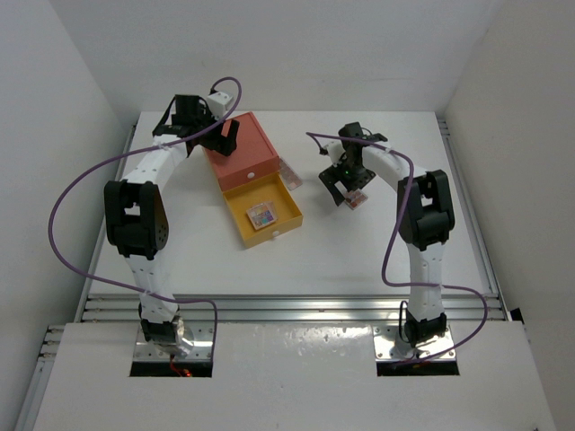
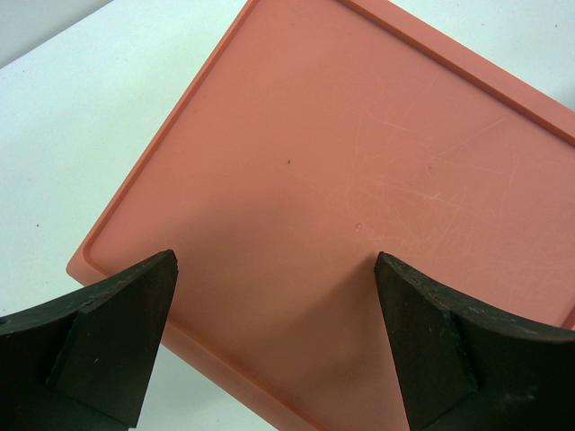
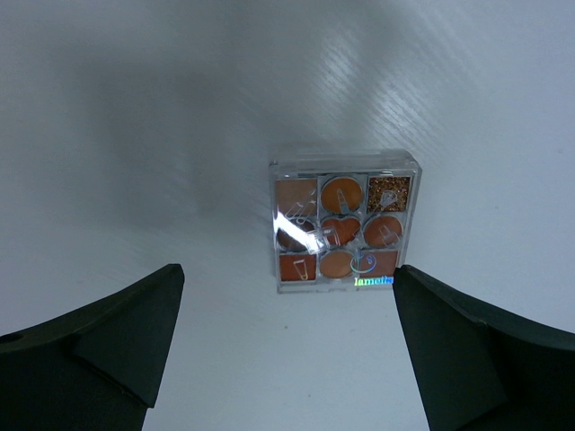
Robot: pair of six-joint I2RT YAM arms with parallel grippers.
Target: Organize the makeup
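the white table (image 1: pixel 359 260) holds an orange-red box (image 1: pixel 241 148) near its far edge, a little left of the middle. a yellow drawer (image 1: pixel 286 215) is pulled out of the box toward the near edge. one small square palette (image 1: pixel 261 215) with many colours lies flat inside the drawer, close to its middle. a small clear case (image 1: pixel 288 171) lies on the table just beside the right side of the box; it is too small to tell what is in it.

the left gripper (image 2: pixel 274 269) hangs over the flat top of the box, near its far left corner. its fingers (image 2: pixel 117 332) are wide apart and hold nothing.

the right gripper (image 3: pixel 287 269) is over the table right of the middle, well apart from the box. its fingers (image 3: pixel 449 350) are wide apart too. a second square palette (image 3: pixel 344 222) lies flat on the table below them, between the two tips. it has a clear lid and small pans of orange, tan and brown, one of them shaped like a heart, and one glittery pan in a corner. the fingers are not closed on it.
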